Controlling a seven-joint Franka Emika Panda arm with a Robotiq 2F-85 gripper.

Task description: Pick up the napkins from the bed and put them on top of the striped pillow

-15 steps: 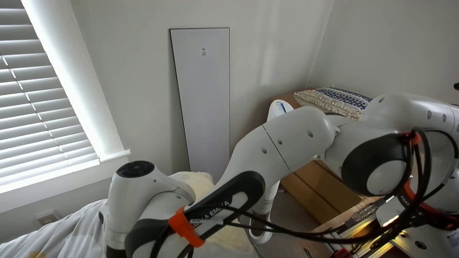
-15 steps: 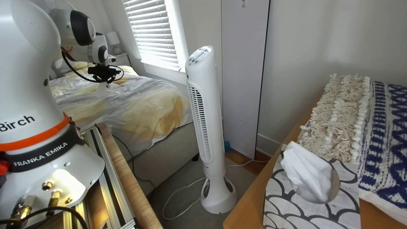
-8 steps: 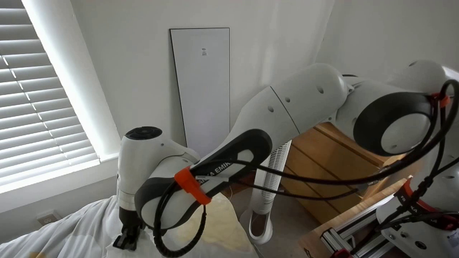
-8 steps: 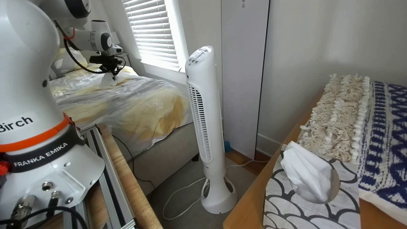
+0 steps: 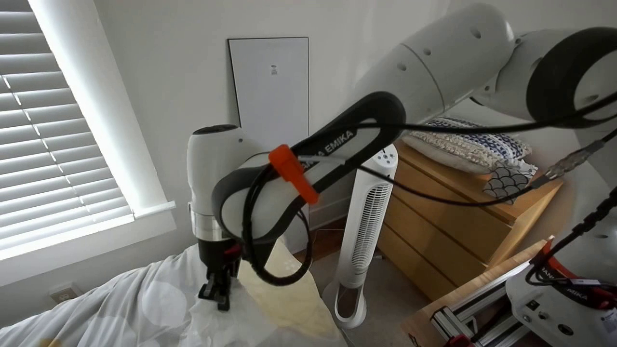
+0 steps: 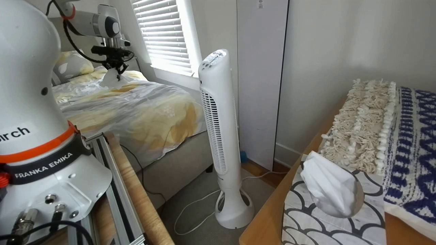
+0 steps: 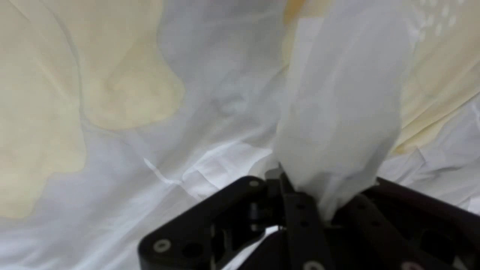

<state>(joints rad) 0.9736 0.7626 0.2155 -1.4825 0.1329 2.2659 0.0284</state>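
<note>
My gripper (image 6: 118, 72) is shut on the napkins (image 6: 110, 79), a limp white bunch hanging below it above the bed (image 6: 160, 109). In the wrist view the gripper (image 7: 330, 198) pinches one end of the napkins (image 7: 341, 105), which hide part of the fingertips. The gripper (image 5: 215, 295) also shows over the bed in an exterior view. The striped pillow (image 6: 408, 146), with dark blue pattern and cream tufts, lies on a wooden dresser away from the gripper. It also shows in an exterior view (image 5: 462, 140), partly behind an arm cable.
A white tower fan (image 6: 219, 136) stands between the bed and the dresser (image 5: 434, 231). A white tissue bunch (image 6: 330, 183) sits on a grey scallop-patterned thing by the pillow. A tall white panel (image 5: 272, 96) leans on the wall. A window with blinds is beside the bed.
The arm has risen, lifting the gripper and napkins higher above the bed. In an exterior view the gripper has come out into sight and shifted right, and the pillow shows more.
</note>
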